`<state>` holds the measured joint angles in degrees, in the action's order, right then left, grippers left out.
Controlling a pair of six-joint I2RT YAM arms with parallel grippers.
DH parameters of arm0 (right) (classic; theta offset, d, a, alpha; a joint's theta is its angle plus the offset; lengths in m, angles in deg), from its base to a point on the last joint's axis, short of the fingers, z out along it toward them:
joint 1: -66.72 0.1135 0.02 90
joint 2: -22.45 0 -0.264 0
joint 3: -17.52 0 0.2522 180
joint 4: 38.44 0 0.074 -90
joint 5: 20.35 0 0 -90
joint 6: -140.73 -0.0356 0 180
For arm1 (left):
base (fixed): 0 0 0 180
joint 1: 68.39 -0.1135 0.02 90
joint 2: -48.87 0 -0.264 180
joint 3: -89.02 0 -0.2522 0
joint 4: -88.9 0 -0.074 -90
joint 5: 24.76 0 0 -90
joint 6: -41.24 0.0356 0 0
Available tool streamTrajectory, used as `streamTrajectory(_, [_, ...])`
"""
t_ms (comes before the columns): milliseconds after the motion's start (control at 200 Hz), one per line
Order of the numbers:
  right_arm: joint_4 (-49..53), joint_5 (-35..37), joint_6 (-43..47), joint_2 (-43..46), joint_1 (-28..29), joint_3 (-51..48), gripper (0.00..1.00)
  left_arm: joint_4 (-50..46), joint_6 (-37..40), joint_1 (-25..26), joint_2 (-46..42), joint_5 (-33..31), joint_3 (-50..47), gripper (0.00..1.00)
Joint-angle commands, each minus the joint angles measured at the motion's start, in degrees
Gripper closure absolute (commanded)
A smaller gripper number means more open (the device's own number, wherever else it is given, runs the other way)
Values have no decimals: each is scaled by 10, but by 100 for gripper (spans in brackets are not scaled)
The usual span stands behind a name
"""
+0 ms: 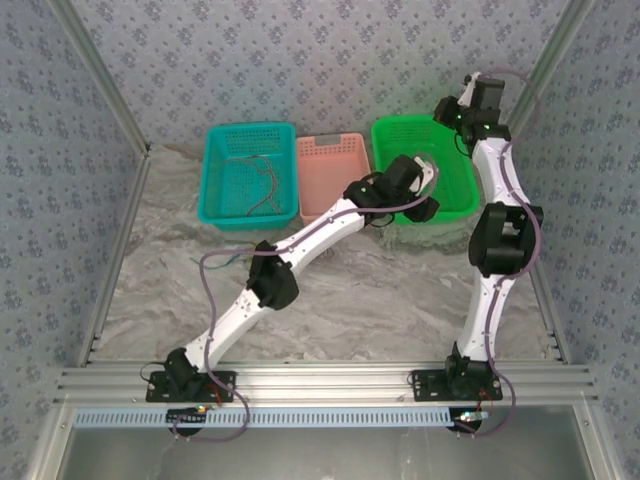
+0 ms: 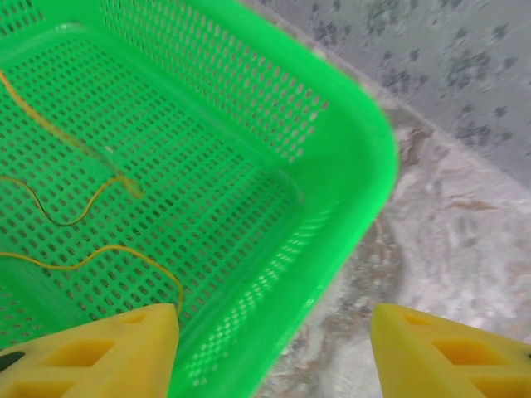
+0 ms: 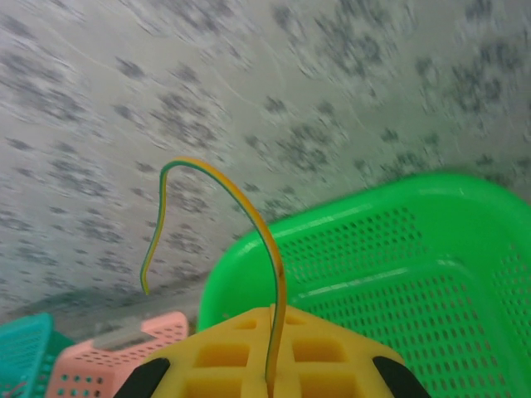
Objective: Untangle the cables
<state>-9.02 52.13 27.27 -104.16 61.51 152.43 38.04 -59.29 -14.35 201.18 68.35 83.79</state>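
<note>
Thin yellow-orange cables lie in loose curves on the floor of the green basket. My left gripper hangs open over that basket's near corner, its rim running between the two yellow fingers, nothing held. In the top view the left gripper is over the green basket. My right gripper is raised above the basket's far side and is shut on a yellow-green cable, which arcs up and droops to the left. More cables lie in the teal basket.
A pink basket stands between the teal and green ones at the back of the marbled table. A thin greenish wire lies on the table beside the left arm's elbow. Patterned walls close in the back and sides.
</note>
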Motion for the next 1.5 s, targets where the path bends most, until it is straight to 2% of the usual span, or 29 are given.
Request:
streamTrajectory(0, [66,22,8,-41,0,48,100,-36,-27,-9,-81,-24,18,38])
streamTrajectory(80, [89,27,5,-63,-2,68,99,-47,-52,-20,-104,-24,4,39])
streamTrajectory(215, [140,39,4,-92,-5,109,72,-26,-72,-38,-158,-30,-81,41])
streamTrajectory(320, [166,70,19,-86,1,116,54,86,-92,-55,-242,-26,-258,41])
streamTrajectory(385, [160,80,31,-66,5,96,49,161,-121,-74,-295,-8,-367,41])
streamTrajectory(490, [127,99,50,-9,14,25,44,209,-144,-98,-361,-9,-485,41])
streamTrajectory(620, [56,121,55,99,22,-121,41,257,-166,-122,-448,-13,-643,41])
streamTrajectory(745, [-10,141,58,215,29,-280,41,262,-188,-137,-530,-33,-771,42])
streamTrajectory(824, [-30,133,51,250,23,-342,41,251,-197,-142,-578,-45,-840,42])
streamTrajectory(899, [-10,109,57,235,19,-339,43,242,-202,-142,-624,-56,-901,42])
streamTrajectory(969, [56,80,70,188,24,-289,48,227,-208,-142,-672,-67,-950,43])
streamTrajectory(1059, [139,95,87,141,41,-238,53,177,-215,-142,-738,-109,-996,43])
streamTrajectory(1129, [144,112,86,141,49,-257,54,141,-219,-146,-795,-137,-1030,42])
streamTrajectory(1229, [144,122,79,154,50,-297,54,111,-228,-167,-862,-136,-1077,40])
streamTrajectory(1494, [185,163,105,164,74,-335,56,52,-238,-216,-928,-154,-1143,40])
